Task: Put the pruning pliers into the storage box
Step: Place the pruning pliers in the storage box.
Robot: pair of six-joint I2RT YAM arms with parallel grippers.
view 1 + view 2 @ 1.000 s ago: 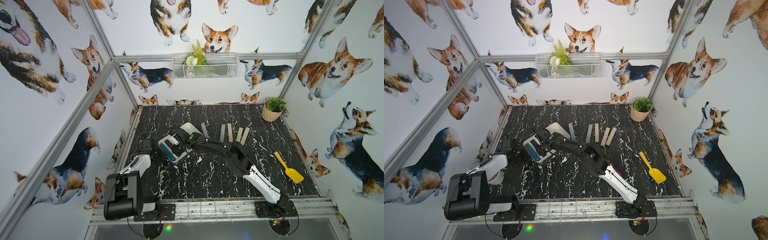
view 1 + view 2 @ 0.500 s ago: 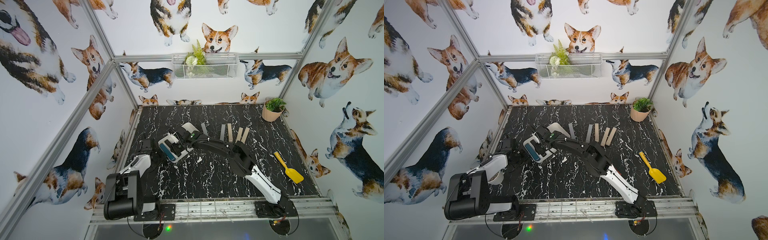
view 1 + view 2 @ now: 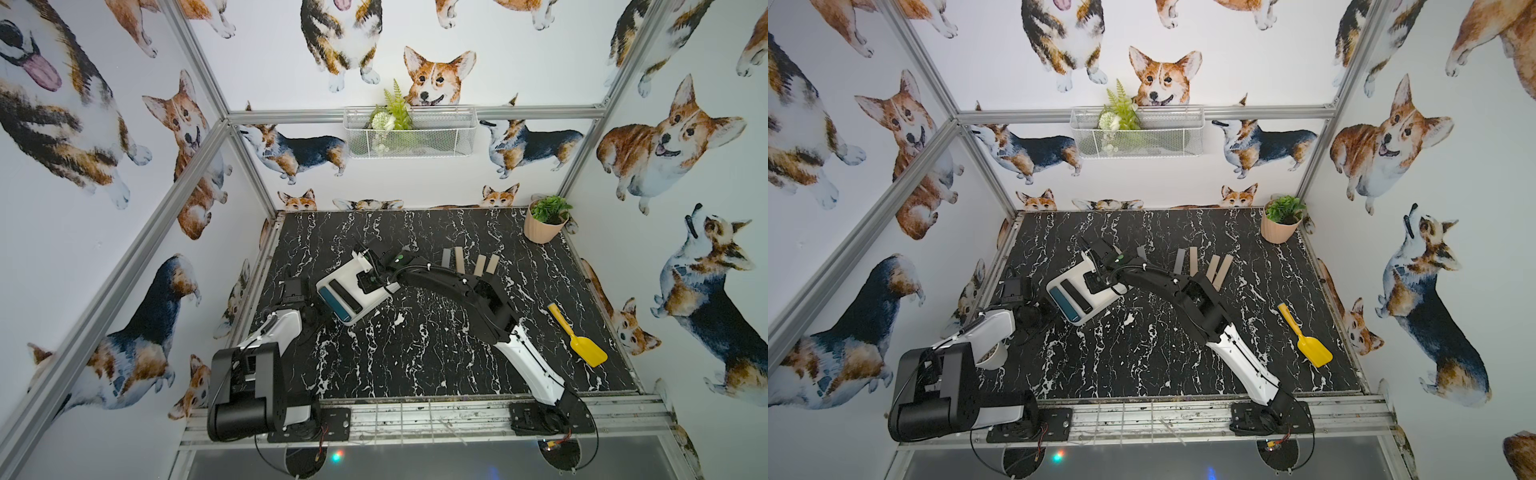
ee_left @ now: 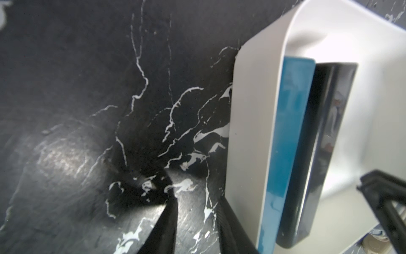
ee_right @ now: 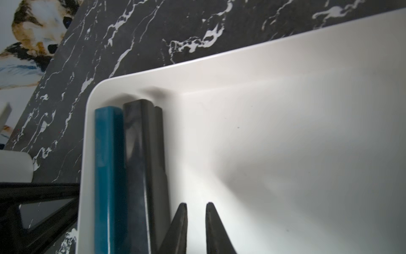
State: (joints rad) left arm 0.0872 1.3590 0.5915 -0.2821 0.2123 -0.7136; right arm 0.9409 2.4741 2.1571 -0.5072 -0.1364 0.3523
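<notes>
Two pruning pliers (image 3: 332,302) in the storage box (image 5: 285,132), teal bar (image 5: 108,176) beside black bar (image 5: 140,165) along one wall, others (grey bar (image 3: 446,257), three beige bars (image 3: 459,259)) on the table (image 3: 415,353), right gripper (image 5: 196,205) over its floor, fingers narrowly parted, empty, left gripper (image 4: 193,189) beside the box, fingers slightly spread, empty

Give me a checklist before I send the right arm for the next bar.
1. Right pincer empty, jaws narrowly apart over the white tray: ok.
2. Teal bar and black bar side by side inside tray: ok.
3. Left pincer open, empty, outside tray wall: ok.
4. Grey bar and beige bars all stored: not ok, on the table.
5. Dark strip beside black bar, separate bar or not: cannot tell.
</notes>
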